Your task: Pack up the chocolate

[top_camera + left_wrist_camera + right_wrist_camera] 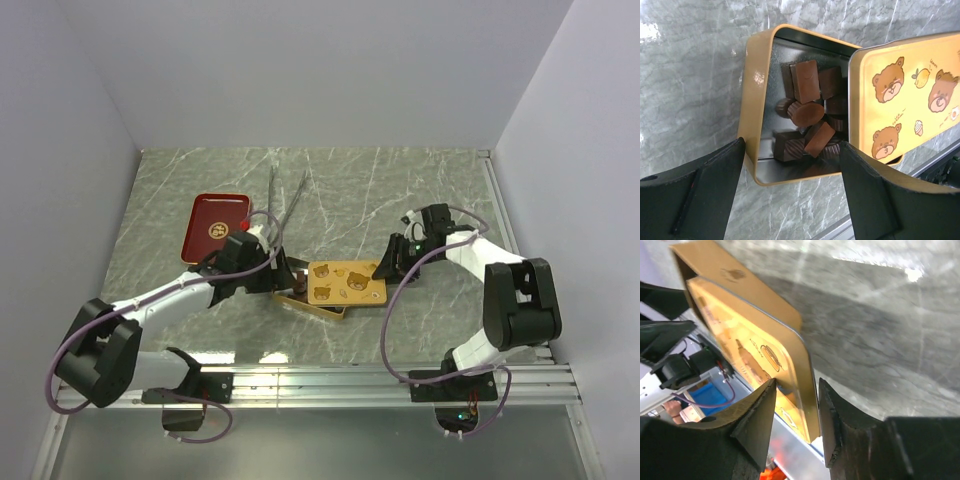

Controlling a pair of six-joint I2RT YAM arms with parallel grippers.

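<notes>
from above, the tin sat on the table. left wrist: the left gripper stood spread astride its open end, chocolate piled inside. right wrist: the right gripper straddled the lid; couldn't tell if pinching.

Gold-painted metal gleams on the tin, bare dull silver inside, and on its glossy bear-printed lid. The chocolate is smooth with a soft sheen. The table looks like polished grey marble, white-veined. Fingers of the left gripper look matt black plastic; the tray toward the table's far left corner is glossy red.
</notes>
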